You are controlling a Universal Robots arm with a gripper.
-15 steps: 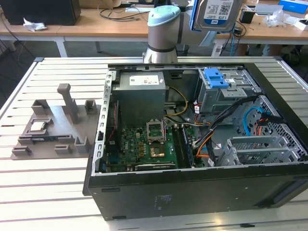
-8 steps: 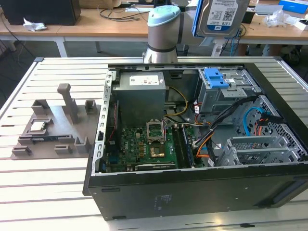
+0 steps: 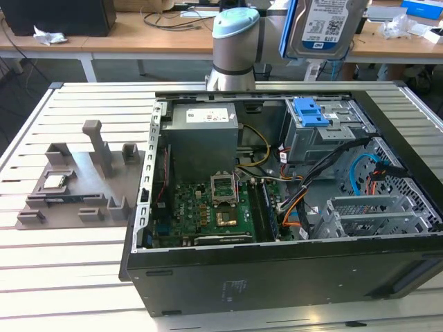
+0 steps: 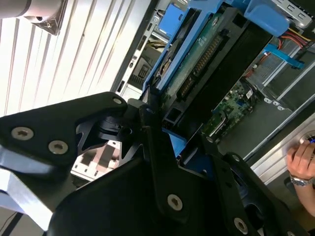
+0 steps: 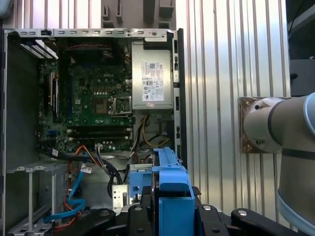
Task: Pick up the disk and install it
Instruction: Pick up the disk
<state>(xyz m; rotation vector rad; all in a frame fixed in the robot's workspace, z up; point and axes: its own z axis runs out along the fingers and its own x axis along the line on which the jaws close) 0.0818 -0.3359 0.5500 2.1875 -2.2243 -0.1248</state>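
The disk (image 3: 324, 26), a silver drive with a white-and-blue label in a blue carrier frame, hangs upright high above the open computer case (image 3: 277, 277), over its drive bay (image 3: 325, 135). In the second wrist view my gripper (image 4: 160, 125) is shut on the disk (image 4: 197, 64), its black fingers (image 4: 133, 110) clamped on the blue frame. The first wrist view looks down the disk's blue edge (image 5: 170, 189) between the gripper's black parts (image 5: 170, 216) into the case.
A bare blue bracket (image 3: 310, 112) sits on the drive bay. The case holds a motherboard (image 3: 208, 207), a power supply (image 3: 202, 135) and loose cables (image 3: 304, 200). A grey fixture (image 3: 76, 183) with a small chip (image 3: 55, 181) lies at the exterior view's left. A person's hand (image 4: 300, 162) rests by the case.
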